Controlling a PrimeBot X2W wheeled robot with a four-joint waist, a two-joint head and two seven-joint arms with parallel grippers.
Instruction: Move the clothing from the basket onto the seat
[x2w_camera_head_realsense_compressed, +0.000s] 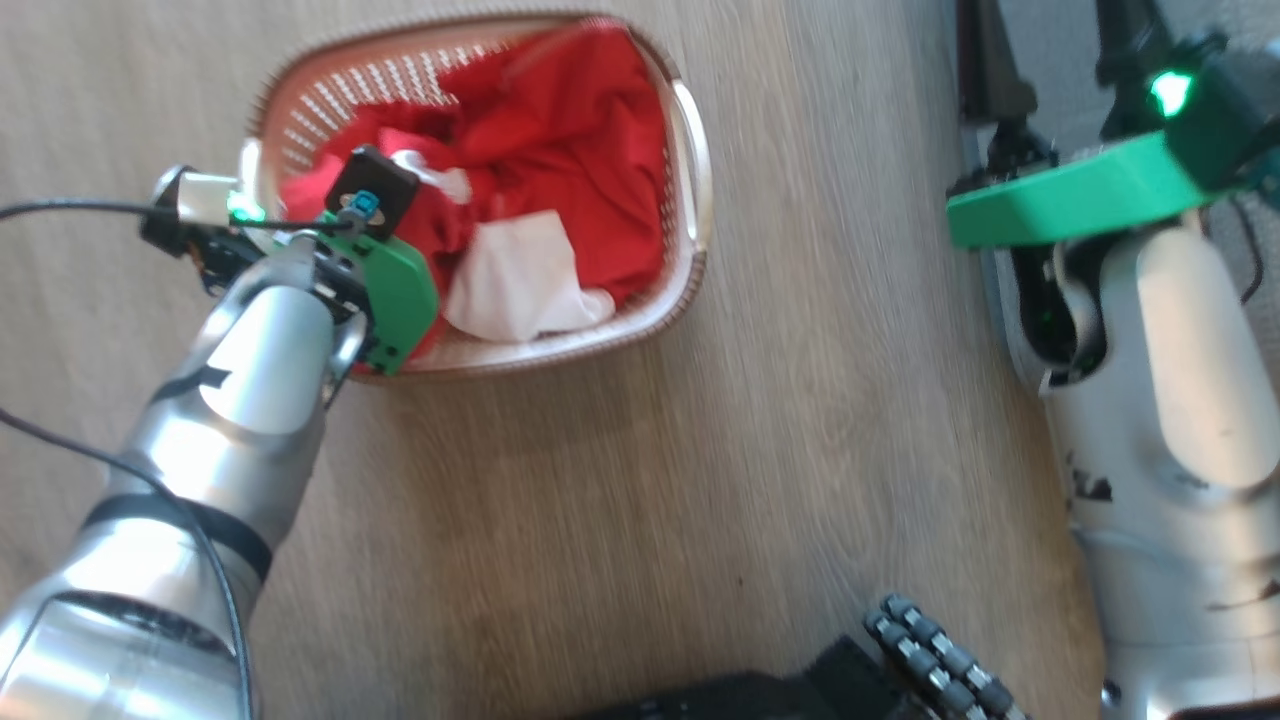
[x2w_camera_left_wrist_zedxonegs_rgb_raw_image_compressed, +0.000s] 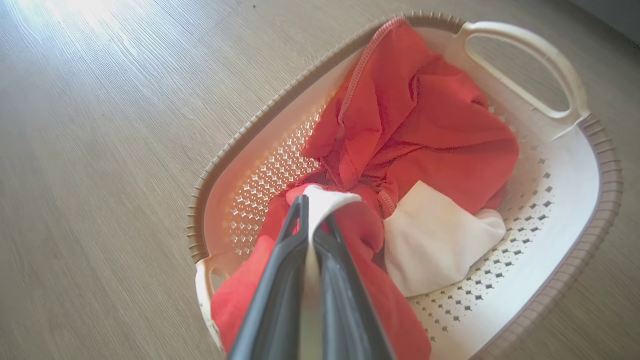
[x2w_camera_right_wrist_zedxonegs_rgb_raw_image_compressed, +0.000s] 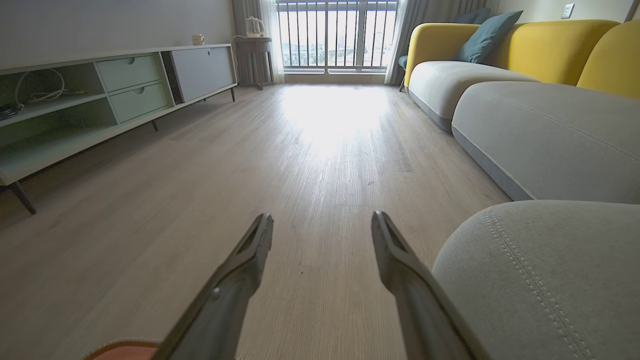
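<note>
The basket (x2w_camera_head_realsense_compressed: 692, 150) stands on the wood floor, its rim (x2w_camera_left_wrist_zedxonegs_rgb_raw_image_compressed: 602, 200) brown and its sides perforated. The clothing (x2w_camera_head_realsense_compressed: 580, 140) lies crumpled inside it, red with a white panel (x2w_camera_left_wrist_zedxonegs_rgb_raw_image_compressed: 430, 240). My left gripper (x2w_camera_left_wrist_zedxonegs_rgb_raw_image_compressed: 315, 212) reaches down into the basket and is shut on a fold of white trim and red fabric of the clothing (x2w_camera_left_wrist_zedxonegs_rgb_raw_image_compressed: 425, 125); in the head view the wrist hides its fingers. My right gripper (x2w_camera_right_wrist_zedxonegs_rgb_raw_image_compressed: 322, 220) hangs open and empty above the floor, beside the rounded, double-stitched corner of the grey seat (x2w_camera_right_wrist_zedxonegs_rgb_raw_image_compressed: 540, 280).
More grey cushions with yellow backs (x2w_camera_right_wrist_zedxonegs_rgb_raw_image_compressed: 530, 125) run along the right wall. A long low cabinet (x2w_camera_right_wrist_zedxonegs_rgb_raw_image_compressed: 100, 95) lines the left wall. Open wood floor (x2w_camera_right_wrist_zedxonegs_rgb_raw_image_compressed: 320, 150) stretches to the window. My dark base with a treaded wheel (x2w_camera_head_realsense_compressed: 940, 660) sits below the basket.
</note>
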